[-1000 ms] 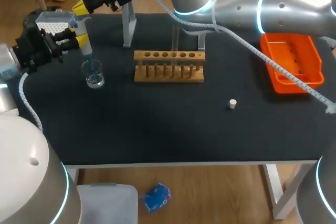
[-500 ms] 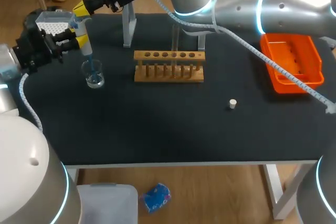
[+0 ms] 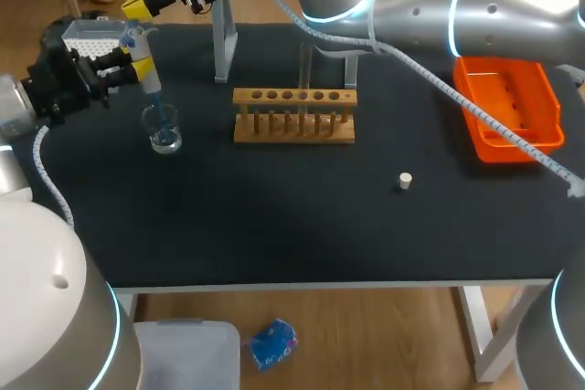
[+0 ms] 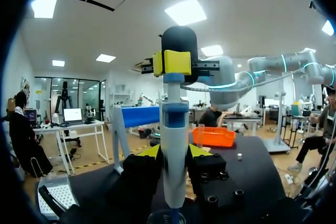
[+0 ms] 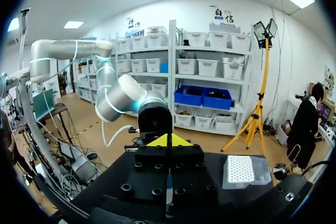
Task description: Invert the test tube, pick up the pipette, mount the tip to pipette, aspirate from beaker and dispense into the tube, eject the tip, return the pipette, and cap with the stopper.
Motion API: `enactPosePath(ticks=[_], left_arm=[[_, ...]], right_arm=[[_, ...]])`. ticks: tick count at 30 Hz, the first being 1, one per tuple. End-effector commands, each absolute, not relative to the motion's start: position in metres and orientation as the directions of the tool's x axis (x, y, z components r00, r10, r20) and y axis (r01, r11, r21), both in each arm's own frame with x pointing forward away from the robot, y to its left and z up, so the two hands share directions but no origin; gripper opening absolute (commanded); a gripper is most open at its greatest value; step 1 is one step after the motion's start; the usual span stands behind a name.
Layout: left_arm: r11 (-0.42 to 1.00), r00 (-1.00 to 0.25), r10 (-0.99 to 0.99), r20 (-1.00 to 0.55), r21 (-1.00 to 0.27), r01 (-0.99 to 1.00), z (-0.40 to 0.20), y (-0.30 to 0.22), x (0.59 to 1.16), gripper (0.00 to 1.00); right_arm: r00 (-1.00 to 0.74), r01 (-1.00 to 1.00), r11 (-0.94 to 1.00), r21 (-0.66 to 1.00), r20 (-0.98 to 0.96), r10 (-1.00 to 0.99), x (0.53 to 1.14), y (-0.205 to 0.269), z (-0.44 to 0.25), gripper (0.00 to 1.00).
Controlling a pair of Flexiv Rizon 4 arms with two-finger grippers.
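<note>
Your left gripper (image 3: 135,65) has its yellow fingers (image 4: 202,151) clamped on the pipette (image 4: 174,150) from both sides. It's holding it upright right over the beaker (image 3: 164,131), with the blue tip poking down inside the glass. Your right gripper (image 3: 137,4) has its fingers pressed together with nothing in them, parked higher above the beaker, just over the pipette's top end. The test tube (image 3: 304,68) stands in the wooden rack (image 3: 294,120), well off to the beaker's right. The stopper (image 3: 405,180) lies further right still.
</note>
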State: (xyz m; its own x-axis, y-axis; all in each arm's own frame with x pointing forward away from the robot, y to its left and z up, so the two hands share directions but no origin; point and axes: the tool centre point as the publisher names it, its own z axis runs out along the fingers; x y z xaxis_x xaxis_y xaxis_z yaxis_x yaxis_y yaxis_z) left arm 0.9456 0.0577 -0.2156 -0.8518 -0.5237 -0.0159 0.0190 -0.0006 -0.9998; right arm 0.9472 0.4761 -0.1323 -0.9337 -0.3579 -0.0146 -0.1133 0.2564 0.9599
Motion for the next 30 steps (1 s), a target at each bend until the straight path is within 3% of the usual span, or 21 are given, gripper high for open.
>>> enactPosePath(ticks=[1, 8, 9, 10, 30], left_arm=[[0.000, -0.852, -0.523, -0.015, -1.000, 0.018, -0.214, 0.058, 0.945, 0.00], [0.000, -0.852, -0.523, -0.015, -1.000, 0.018, -0.214, 0.058, 0.945, 0.00], [0.000, -0.852, -0.523, -0.015, -1.000, 0.018, -0.214, 0.058, 0.945, 0.00], [0.000, -0.852, -0.523, -0.015, -1.000, 0.018, -0.214, 0.058, 0.945, 0.00], [0.000, -0.852, -0.523, -0.015, -1.000, 0.018, -0.214, 0.058, 0.945, 0.00]], right_arm=[[-0.935, -0.128, 0.258, 0.958, -0.029, -0.354, 0.943, 0.470, -0.123, 0.00], [-0.937, -0.149, 0.267, 0.952, -0.050, -0.344, 0.935, 0.453, -0.110, 0.00], [-0.936, -0.151, 0.271, 0.951, -0.050, -0.347, 0.933, 0.449, -0.109, 0.25], [-0.935, -0.154, 0.275, 0.949, -0.050, -0.351, 0.932, 0.445, -0.108, 1.00], [-0.949, -0.157, 0.343, 0.926, -0.045, -0.313, 0.907, 0.319, -0.114, 1.00]])
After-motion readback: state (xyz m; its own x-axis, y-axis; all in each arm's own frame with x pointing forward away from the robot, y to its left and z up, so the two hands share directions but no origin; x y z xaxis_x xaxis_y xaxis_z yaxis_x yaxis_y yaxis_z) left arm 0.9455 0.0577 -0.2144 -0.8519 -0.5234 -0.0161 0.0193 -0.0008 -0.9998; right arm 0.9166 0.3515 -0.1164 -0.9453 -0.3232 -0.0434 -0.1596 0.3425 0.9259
